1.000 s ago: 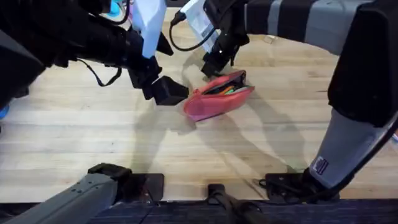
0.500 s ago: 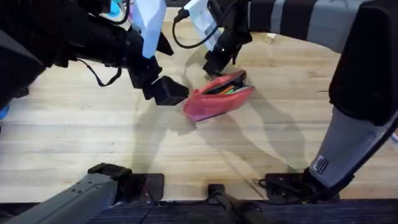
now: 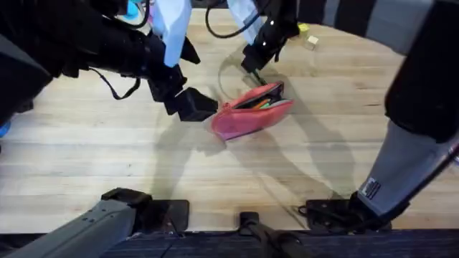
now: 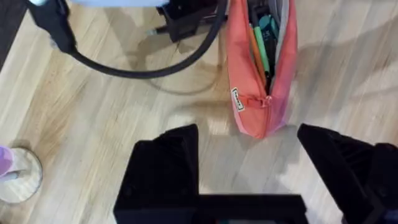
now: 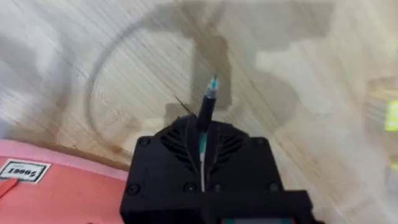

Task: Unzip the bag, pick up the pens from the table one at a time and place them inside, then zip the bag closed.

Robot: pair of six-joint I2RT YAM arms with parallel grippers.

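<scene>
Now pen between right fingers

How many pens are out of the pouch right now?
1: a teal-tipped pen clamped in the right gripper above the table. Others sit inside the open pink pouch, possibly some hidden.

Noted near the top, right of centre, in the overhead view: a small yellow piece and, just beside it but apart, a small pale cube. Logged at the left edge: a blue object, cut off, kind not determinable. Recorded in the left wrist view: a round pale disc with a purple piece at its rim. Seen in the right wrist view: a blurred yellow-green item.
</scene>
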